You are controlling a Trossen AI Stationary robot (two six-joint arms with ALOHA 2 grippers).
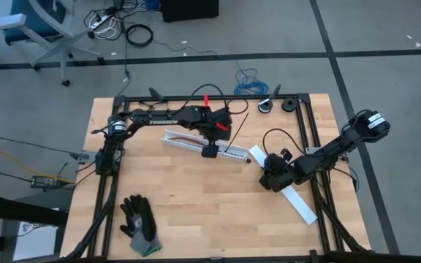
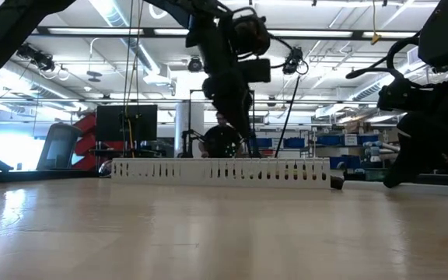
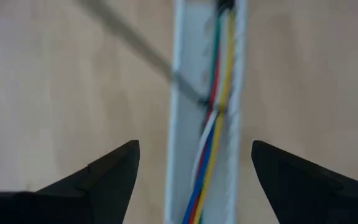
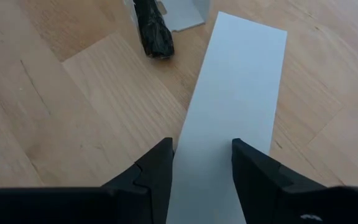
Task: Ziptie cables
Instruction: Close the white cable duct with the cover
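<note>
Wooden bench (image 1: 196,197) carries a white slotted strip (image 1: 203,145) near its middle, w/ the cables (image 3: 215,118) lying lengthwise inside the channel: red, yellow, white, blue and green strands, seen only in the left wrist view. Left hand (image 3: 194,180) hovers just above the strip, fingers spread wide to either side, grasping nothing. A thin dark strip, apparently the ziptie (image 3: 135,46), runs slantwise across the wood to the channel wall and meets the cables; it is blurred. White lettering on the left arm in the high view reads TROSSEN. Right hand (image 4: 202,165) sits toward the bench's right side over a flat white strip (image 4: 235,106), fingers part-open, one to each side of its far half; whether they pinch it cannot be told. Low view alone shows the slotted strip's row of slots side-on. High view alone shows a black glove (image 1: 139,223) near the front-left corner.
</note>
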